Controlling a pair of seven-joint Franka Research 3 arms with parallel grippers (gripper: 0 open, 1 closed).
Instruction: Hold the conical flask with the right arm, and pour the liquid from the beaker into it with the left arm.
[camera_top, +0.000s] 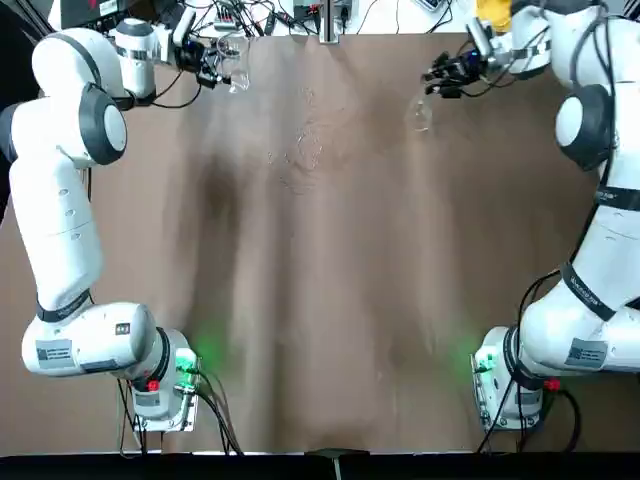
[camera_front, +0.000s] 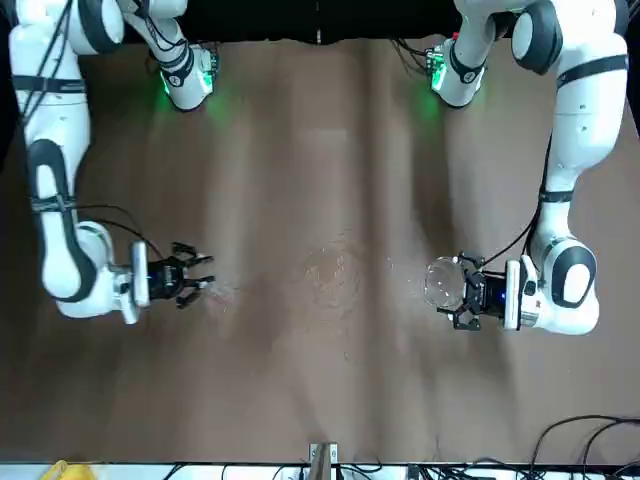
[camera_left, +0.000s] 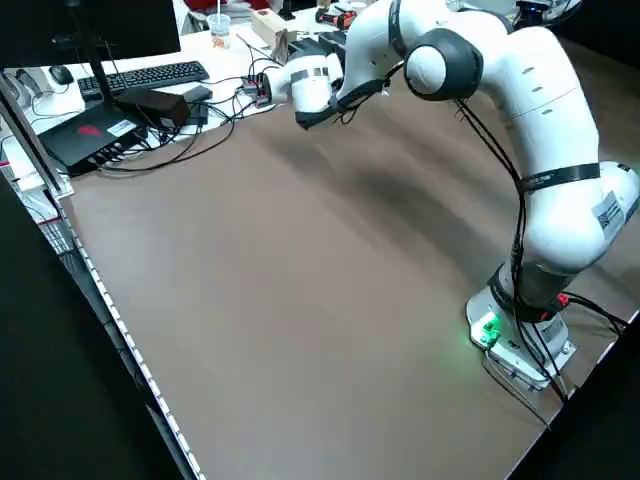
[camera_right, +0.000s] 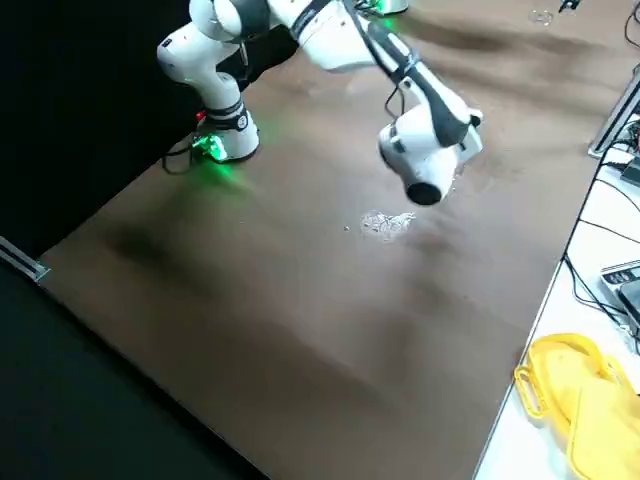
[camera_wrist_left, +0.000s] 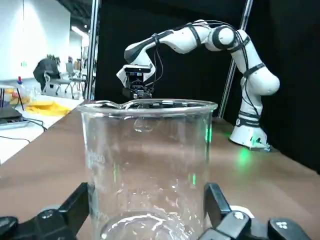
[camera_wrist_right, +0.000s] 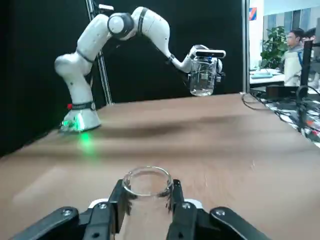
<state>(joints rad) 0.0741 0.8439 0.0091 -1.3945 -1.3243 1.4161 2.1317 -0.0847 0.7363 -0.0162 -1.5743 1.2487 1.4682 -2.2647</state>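
My left gripper (camera_wrist_left: 147, 210) is shut on the beaker (camera_wrist_left: 150, 150), a wide clear glass with a pouring lip, held upright near the table's far left corner (camera_top: 236, 62). A faint glint low in the beaker may be the liquid. My right gripper (camera_wrist_right: 146, 205) is shut on the narrow neck of the clear conical flask (camera_wrist_right: 147, 181) near the far right corner (camera_top: 421, 112). The front view shows the beaker (camera_front: 441, 282) at the picture's right and the right gripper (camera_front: 200, 278) at its left. Whether either vessel rests on the table is not visible.
A faint, clear, glinting round patch (camera_front: 335, 275) lies on the brown table between the two grippers; I cannot tell if it is glass or spilled liquid. Cables and electronics (camera_top: 300, 15) line the far edge. A person (camera_wrist_right: 292, 50) stands beyond the table.
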